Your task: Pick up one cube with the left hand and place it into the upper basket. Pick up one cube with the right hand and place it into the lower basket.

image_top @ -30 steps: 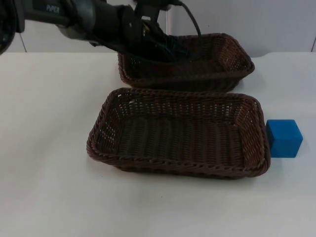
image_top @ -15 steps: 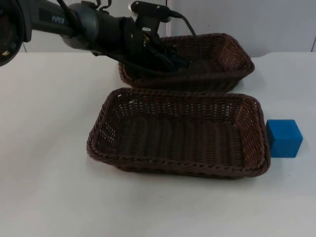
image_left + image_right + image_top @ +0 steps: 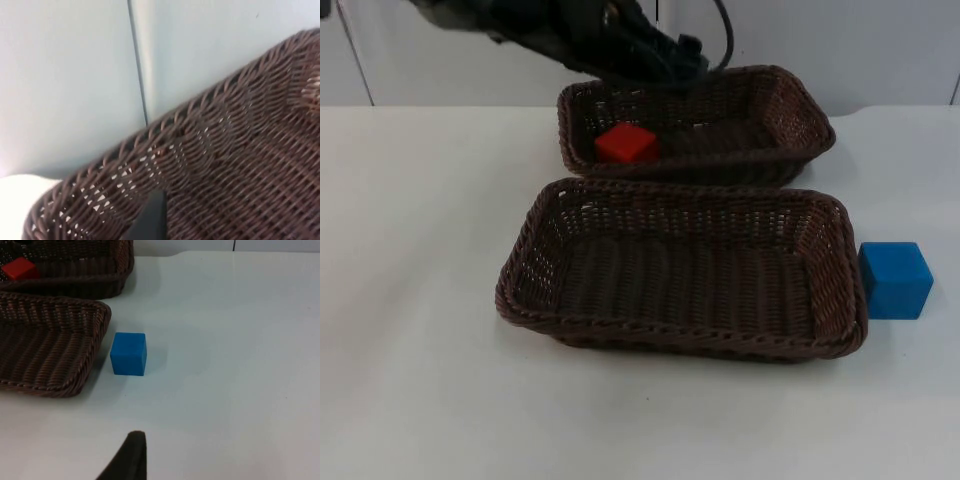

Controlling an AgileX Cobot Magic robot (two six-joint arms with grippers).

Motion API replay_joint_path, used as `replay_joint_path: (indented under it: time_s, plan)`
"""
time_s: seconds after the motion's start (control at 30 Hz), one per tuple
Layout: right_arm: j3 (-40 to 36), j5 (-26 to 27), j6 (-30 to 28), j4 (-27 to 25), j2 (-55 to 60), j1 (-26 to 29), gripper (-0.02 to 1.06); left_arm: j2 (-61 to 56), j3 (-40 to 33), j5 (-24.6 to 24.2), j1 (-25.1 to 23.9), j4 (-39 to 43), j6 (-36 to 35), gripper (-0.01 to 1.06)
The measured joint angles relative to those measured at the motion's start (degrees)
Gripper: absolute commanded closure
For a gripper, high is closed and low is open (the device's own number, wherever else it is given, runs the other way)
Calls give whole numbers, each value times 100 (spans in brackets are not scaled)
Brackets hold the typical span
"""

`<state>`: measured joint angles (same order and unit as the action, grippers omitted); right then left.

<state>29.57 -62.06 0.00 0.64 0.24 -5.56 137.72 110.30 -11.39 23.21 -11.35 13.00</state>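
From the top, the red cube [image 3: 626, 142] sat inside the upper basket [image 3: 790, 100], with the left gripper [image 3: 685, 55] hanging over its back rim, couldn't tell its finger state. The blue cube [image 3: 895, 279] sat on the white table [image 3: 410, 250] just right of the lower basket [image 3: 520, 270]. Left wrist view had the upper basket's wicker wall [image 3: 200, 150] against the grey partition [image 3: 65, 75]. Right wrist view looked at the blue cube [image 3: 128, 353] beside the lower basket [image 3: 95, 330]; the right gripper waited, fingers impossible to judge.
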Motion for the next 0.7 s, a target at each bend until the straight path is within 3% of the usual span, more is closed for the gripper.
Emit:
replay_joint_path:
  time_s: [0.23,0.7]
  plan:
    - [0,0,0,0,0,0,-1,-471,0,-733,0,15,0,16]
    - [0,0,0,0,0,0,-1,-1056,0,-1613,0,15,3,16]
